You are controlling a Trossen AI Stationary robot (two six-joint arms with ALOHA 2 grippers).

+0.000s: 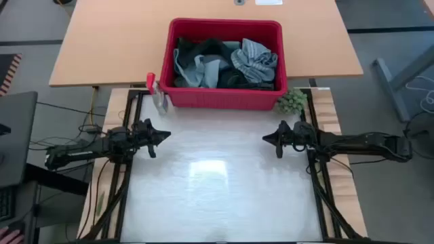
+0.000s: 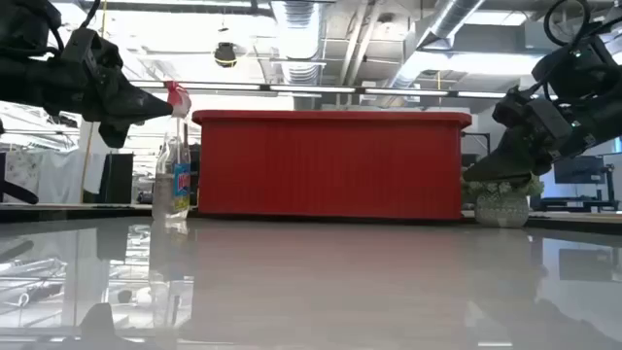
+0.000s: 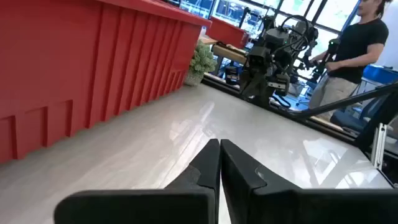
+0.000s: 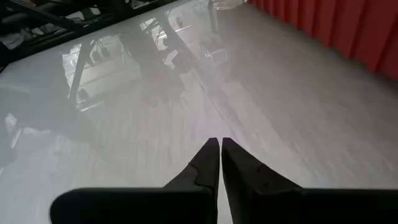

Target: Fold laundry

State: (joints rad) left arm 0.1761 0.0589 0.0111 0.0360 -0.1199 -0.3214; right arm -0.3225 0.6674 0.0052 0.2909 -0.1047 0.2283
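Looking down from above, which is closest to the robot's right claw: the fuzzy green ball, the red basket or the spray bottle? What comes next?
From the right gripper, shut and empty:
1. Green ball, just beyond it at the basket's right corner.
2. Red basket, at the table's far edge, full of laundry.
3. Spray bottle, by the basket's left corner, nearer the left gripper.

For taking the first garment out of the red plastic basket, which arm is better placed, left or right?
Neither clearly. Both tools, left and right, are shut, empty and about equally far from the red plastic basket. The crumpled grey-blue striped garment lies toward the right side, so the right arm seems slightly better.
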